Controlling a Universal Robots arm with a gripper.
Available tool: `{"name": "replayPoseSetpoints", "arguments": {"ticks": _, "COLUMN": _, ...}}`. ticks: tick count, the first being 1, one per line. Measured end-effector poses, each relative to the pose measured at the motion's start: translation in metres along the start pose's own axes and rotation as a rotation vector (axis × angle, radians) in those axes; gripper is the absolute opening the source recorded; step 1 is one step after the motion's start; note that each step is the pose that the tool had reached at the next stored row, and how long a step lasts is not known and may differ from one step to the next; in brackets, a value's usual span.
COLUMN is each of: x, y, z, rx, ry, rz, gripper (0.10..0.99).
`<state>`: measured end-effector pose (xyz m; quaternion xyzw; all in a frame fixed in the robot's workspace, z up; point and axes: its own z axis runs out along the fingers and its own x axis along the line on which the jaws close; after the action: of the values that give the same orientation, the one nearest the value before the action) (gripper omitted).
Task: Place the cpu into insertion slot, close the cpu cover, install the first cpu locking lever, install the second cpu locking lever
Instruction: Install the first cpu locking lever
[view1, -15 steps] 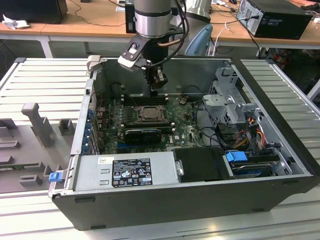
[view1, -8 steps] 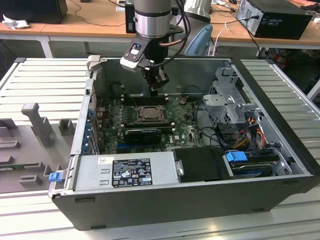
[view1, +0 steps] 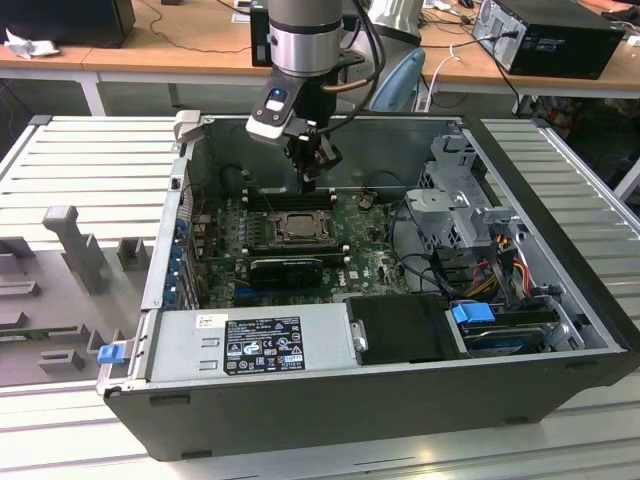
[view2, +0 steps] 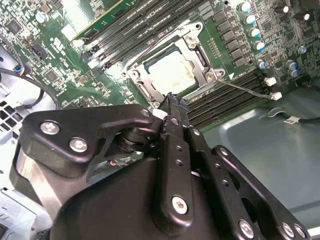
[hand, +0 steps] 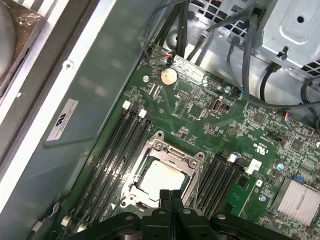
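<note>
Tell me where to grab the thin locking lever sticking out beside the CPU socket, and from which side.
Grip the locking lever near its free end, away from the cpu cover, where the thin rod crosses the memory slots. Come from above, jaws astride the rod: it is a slim wire, so a grip along its length would probably slip. The gripper is shut.

My arm hangs from 12 o'clock in the exterior view, nearly vertical, and my gripper points toward 6 o'clock. In both wrist views my two fingers are pressed together, tip against tip, with nothing between them.
</note>
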<state>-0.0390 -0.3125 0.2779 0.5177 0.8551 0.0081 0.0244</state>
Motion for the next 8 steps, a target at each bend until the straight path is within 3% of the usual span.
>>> {"name": "replayPoseSetpoints", "arguments": {"ticks": 8, "x": 0.0000, "y": 0.0000, "z": 0.0000, "rx": -0.001, "ry": 0.0013, "rz": -0.032, "gripper": 0.106}}
